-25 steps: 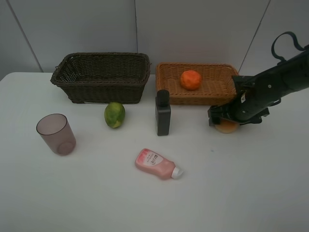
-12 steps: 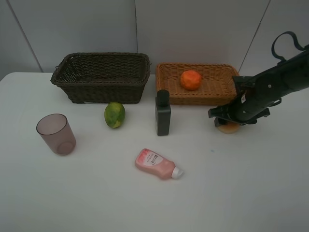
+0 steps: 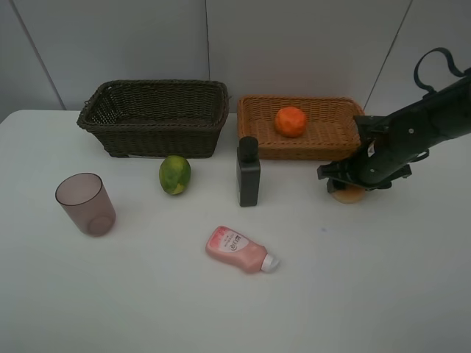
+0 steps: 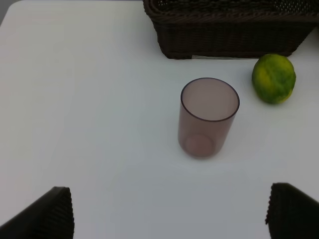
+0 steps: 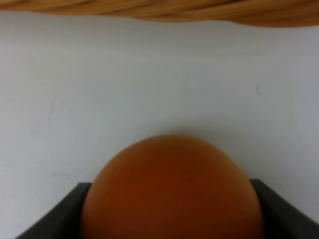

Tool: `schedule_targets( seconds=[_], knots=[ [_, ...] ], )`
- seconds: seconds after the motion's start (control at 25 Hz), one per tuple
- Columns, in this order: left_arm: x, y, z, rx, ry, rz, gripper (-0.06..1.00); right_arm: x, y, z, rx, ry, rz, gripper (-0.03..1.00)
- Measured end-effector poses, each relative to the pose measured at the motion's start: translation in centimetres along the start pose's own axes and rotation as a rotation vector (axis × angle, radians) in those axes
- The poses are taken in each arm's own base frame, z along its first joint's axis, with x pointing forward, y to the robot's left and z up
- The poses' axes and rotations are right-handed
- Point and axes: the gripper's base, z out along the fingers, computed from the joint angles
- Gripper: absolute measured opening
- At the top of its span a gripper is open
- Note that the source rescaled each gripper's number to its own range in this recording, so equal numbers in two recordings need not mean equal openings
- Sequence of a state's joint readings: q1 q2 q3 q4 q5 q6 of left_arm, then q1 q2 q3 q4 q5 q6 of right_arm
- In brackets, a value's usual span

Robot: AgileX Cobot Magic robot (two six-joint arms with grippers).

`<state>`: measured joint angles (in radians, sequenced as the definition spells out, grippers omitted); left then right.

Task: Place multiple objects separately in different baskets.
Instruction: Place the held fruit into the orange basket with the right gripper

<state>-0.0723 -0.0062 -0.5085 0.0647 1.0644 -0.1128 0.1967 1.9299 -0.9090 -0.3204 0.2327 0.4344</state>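
Lettering on the label of the pink bottle is unreadably small; right pincer grips the peach on the desk, left pincer spread wide.

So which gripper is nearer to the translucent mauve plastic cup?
Left. The left gripper faces the cup directly; the right gripper grips the orange-red round fruit far across the white table.
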Motion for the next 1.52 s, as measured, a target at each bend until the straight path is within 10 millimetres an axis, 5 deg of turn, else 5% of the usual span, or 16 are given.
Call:
schedule_targets(
  seconds=[0.16, 0.4, 0.92, 1.32, 1.52],
  knots=[
    [0.0, 0.0, 0.0, 0.0, 0.0, 0.0, 1.0, -0.2, -0.2, -1.3, 0.018, 0.009, 0.004, 0.4],
    [0.0, 0.0, 0.0, 0.0, 0.0, 0.0, 1.0, -1.4, -0.8, -6.2, 0.059, -0.004, 0.042, 0.4],
    [0.0, 0.0, 0.0, 0.0, 0.0, 0.0, 1.0, -8.3, -0.2, -12.7, 0.03, 0.016, 0.013, 0.4],
    [0.0, 0.0, 0.0, 0.0, 0.0, 0.0, 1.0, -14.1, 0.8, -10.6, 0.023, 0.01, 0.003, 0.4],
    [0.0, 0.0, 0.0, 0.0, 0.0, 0.0, 1.0, -15.3, 1.1, -7.7, 0.022, 0.014, 0.001, 0.4]
  ],
)
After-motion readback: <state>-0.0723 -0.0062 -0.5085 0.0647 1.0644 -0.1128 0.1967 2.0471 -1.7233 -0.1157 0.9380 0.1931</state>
